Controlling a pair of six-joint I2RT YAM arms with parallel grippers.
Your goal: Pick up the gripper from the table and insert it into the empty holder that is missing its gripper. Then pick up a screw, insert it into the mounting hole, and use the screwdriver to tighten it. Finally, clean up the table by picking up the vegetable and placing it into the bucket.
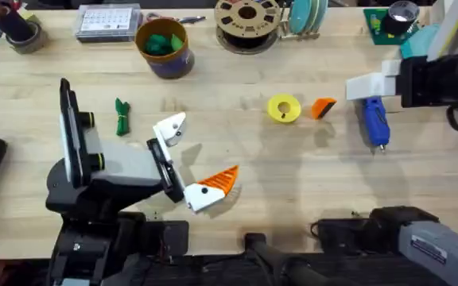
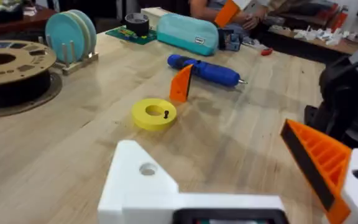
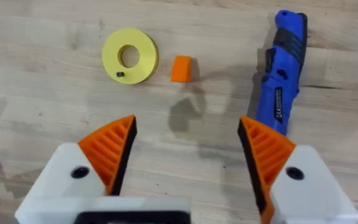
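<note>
The small loose orange ribbed plastic wedge (image 3: 181, 68) lies on the wooden surface (image 3: 55, 130) just beside the flat yellow plastic ring (image 3: 130, 55), with the bright blue pen-shaped screwdriver (image 3: 283, 68) on its other side; the right pincer (image 3: 188, 152) hovers near the wedge, fingers apart, gripping nothing; the left pincer (image 1: 196, 159) is likewise spread, one mount bare.

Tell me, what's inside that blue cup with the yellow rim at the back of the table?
Bright green lumps sit inside the bucket, reaching near its rim. Whatever lies beneath them, and the bucket's bottom, is covered.

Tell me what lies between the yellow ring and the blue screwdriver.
The loose orange gripper stands between the yellow ring and the screwdriver, apart from both, as seen in the overhead view.
</note>
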